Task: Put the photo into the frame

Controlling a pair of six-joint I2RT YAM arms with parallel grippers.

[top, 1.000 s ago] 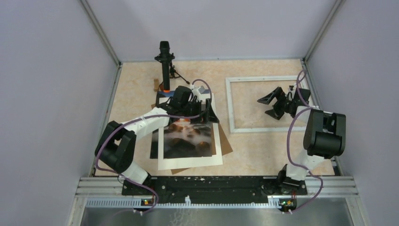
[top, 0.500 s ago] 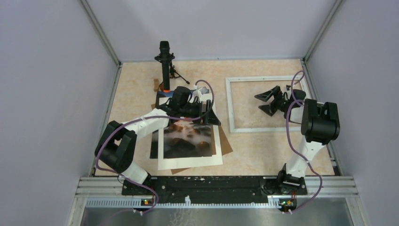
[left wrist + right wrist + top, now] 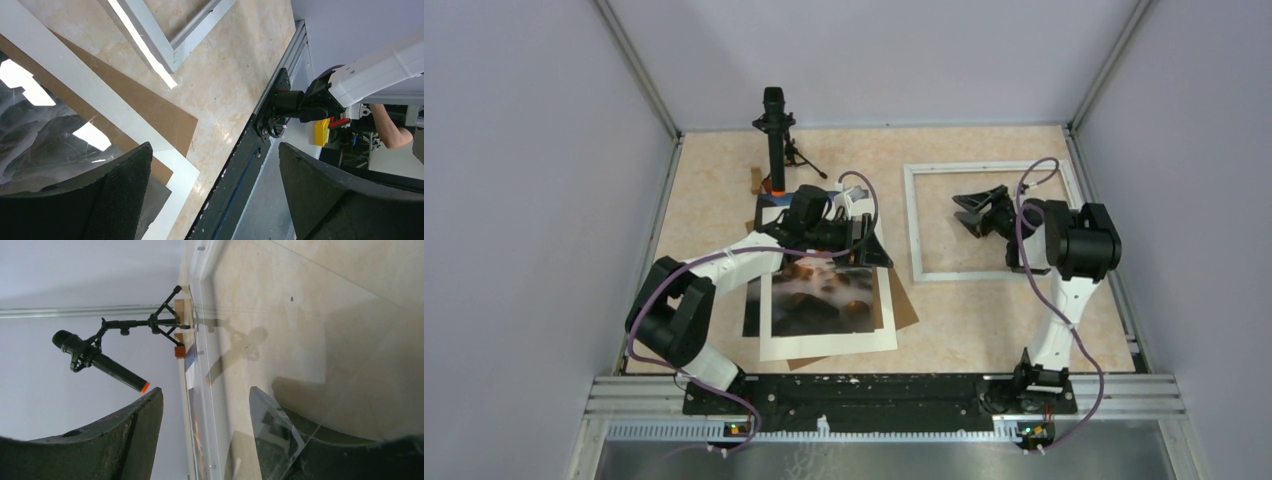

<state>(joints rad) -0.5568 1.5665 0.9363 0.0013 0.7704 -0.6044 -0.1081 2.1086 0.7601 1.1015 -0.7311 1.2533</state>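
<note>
- Your table (image 3: 714, 190) has a pale marbled top, and everything below lies flat on it.
- The frame (image 3: 911, 220) is on the right half toward the far side, with the tabletop showing inside its thin white rails.
- The photo (image 3: 824, 300) is left of centre and nearer the arm bases. It lies just beside the frame's near-left corner, but no part of it is inside the frame.
- A brown cardboard sheet (image 3: 904, 305) lies under the photo, with one corner sticking out to the right.
- Your left gripper (image 3: 215, 200) hovers over the photo's right edge. Its jaws are spread wide, with nothing between them.
- Your right gripper (image 3: 205, 405) is low over the frame's inner area, pointing left. Its jaws are parted and grasp nothing.
- A black microphone (image 3: 774, 140) on a small tripod stands at the far left, beyond the photo.
</note>
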